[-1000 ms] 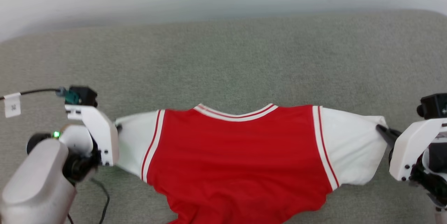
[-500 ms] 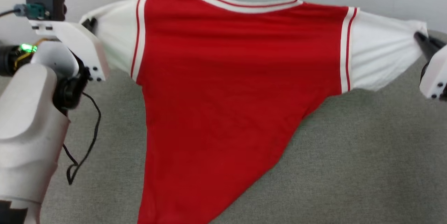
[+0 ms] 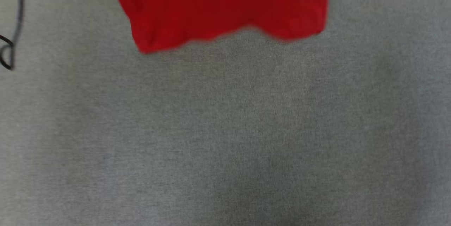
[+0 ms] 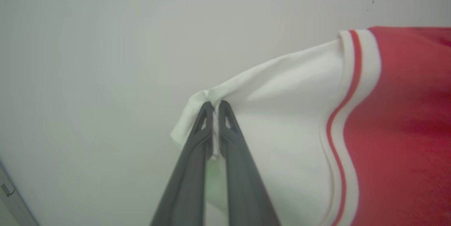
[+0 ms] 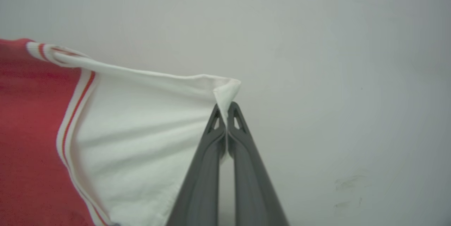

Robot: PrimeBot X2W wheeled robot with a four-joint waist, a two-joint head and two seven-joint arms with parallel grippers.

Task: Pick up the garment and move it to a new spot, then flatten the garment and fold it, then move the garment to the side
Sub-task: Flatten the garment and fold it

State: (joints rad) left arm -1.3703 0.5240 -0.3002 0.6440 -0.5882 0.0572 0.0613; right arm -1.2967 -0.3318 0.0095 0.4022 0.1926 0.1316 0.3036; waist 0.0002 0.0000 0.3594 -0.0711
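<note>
Head view: the shirt's [image 3: 225, 4] red hem hangs, apparently clear, above the grey surface [image 3: 225, 130], probably so the body drops straight before it is laid flat. A cable [image 3: 17, 18] dangles left of the shirt.

Left wrist view: the left gripper [image 4: 215, 108] is clenched on the shirt's white sleeve tip.

Right wrist view: the right gripper [image 5: 225, 108] pinches the shirt's other sleeve tip, so the two holds spread the shirt wide.
</note>
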